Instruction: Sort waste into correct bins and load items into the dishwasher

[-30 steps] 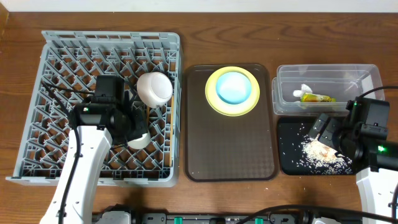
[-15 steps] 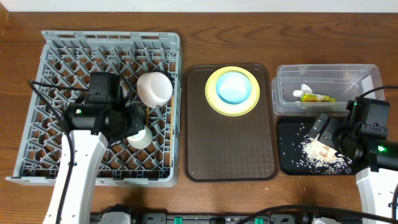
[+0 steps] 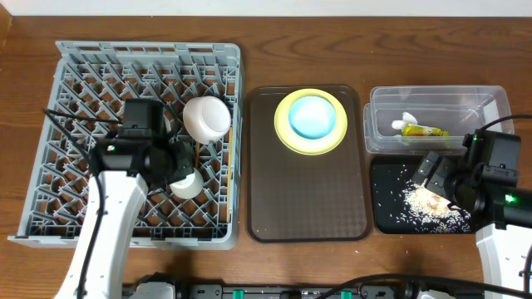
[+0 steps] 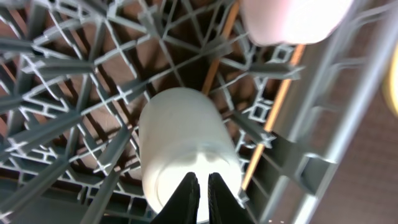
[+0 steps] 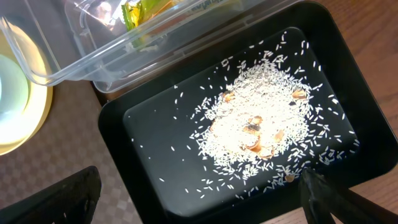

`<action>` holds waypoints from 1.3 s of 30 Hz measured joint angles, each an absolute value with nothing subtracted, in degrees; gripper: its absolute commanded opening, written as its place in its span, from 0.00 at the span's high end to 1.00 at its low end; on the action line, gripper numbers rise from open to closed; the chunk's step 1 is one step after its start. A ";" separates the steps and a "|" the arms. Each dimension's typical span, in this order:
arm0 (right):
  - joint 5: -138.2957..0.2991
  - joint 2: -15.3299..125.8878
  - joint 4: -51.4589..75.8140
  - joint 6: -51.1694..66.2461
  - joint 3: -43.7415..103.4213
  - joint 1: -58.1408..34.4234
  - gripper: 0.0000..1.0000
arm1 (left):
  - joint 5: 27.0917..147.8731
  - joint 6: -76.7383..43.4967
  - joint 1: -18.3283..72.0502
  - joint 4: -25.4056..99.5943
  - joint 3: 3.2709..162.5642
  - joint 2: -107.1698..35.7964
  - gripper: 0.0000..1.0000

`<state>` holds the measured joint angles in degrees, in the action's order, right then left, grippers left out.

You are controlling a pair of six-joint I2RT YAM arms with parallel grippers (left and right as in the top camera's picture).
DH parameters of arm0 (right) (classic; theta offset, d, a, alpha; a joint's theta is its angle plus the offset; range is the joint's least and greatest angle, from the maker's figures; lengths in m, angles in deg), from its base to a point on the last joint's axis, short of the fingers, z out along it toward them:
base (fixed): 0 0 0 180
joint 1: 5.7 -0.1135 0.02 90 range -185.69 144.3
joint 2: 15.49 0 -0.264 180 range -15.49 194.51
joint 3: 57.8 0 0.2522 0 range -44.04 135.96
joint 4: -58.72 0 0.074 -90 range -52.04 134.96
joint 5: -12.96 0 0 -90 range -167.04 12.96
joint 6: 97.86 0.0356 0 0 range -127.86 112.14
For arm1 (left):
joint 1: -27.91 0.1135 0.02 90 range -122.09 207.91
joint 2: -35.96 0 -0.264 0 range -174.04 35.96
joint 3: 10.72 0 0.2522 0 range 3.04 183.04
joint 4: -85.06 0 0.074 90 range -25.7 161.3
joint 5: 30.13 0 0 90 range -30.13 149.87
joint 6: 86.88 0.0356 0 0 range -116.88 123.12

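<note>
1. Check the left gripper [image 4: 202, 186] first. Its jaws are drawn together, with the tips lying against the end of the small white cup [image 4: 183, 137]. You cannot tell from the wrist view whether they pinch the cup wall.
2. The cup lies tilted among the pegs in the near right part of the dish rack [image 3: 83, 75]. Treat it as light, rigid and probably glazed, so it is likely to slip and to chip. If you regrip it, take the rim wall with one finger inside and one outside, not the rounded body.
3. The chopsticks [image 4: 278, 112] lie low in the rack, just beside the cup. They are thin and light, so pinch them at mid-length.
4. The white bowl [image 3: 207, 117] sits farther back in the rack, near its right wall.
5. To the right of the rack, the brown tray [image 3: 307, 199] carries the yellow plate [image 3: 281, 124] with the light blue bowl [image 3: 312, 117] on it (lift the bowl by its rim first).
6. Well to the right of the rack, the right gripper [image 5: 200, 186] hangs spread wide and empty over the black tray [image 3: 386, 212], which holds the rice crumbs [image 5: 261, 118].
7. The clear tub [image 3: 490, 95] behind the black tray holds the snack wrapper [image 3: 422, 130] and the white scrap [image 3: 406, 119].
</note>
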<state>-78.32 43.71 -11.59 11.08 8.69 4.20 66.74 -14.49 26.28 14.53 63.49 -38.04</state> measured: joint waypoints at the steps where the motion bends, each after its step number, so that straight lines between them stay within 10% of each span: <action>1: -78.32 43.68 -11.59 11.08 8.69 4.20 0.01 | 66.72 -14.53 26.28 14.57 63.18 -38.74 0.90; 15: -78.32 43.68 -11.59 11.08 8.69 4.20 0.01 | 67.46 -14.71 26.28 14.53 62.94 -40.27 0.83; 19: -78.34 43.71 -11.59 11.08 8.69 4.20 0.01 | 72.03 -14.64 26.28 15.55 64.12 -38.15 0.35; 23: -78.34 43.68 -11.59 11.08 8.69 4.20 0.01 | 81.49 -14.53 26.28 19.29 65.65 -34.87 0.09; 26: -78.32 43.71 -11.59 11.08 8.69 4.20 0.01 | 87.61 -14.91 26.26 21.11 66.00 -33.75 0.09; 29: -78.32 43.71 -11.59 11.08 8.69 4.20 0.01 | 91.02 -15.01 26.26 21.22 66.00 -33.75 0.65; 39: -78.34 43.71 -11.59 11.08 8.69 4.20 0.01 | 79.64 -15.01 26.24 13.26 66.00 -34.04 0.74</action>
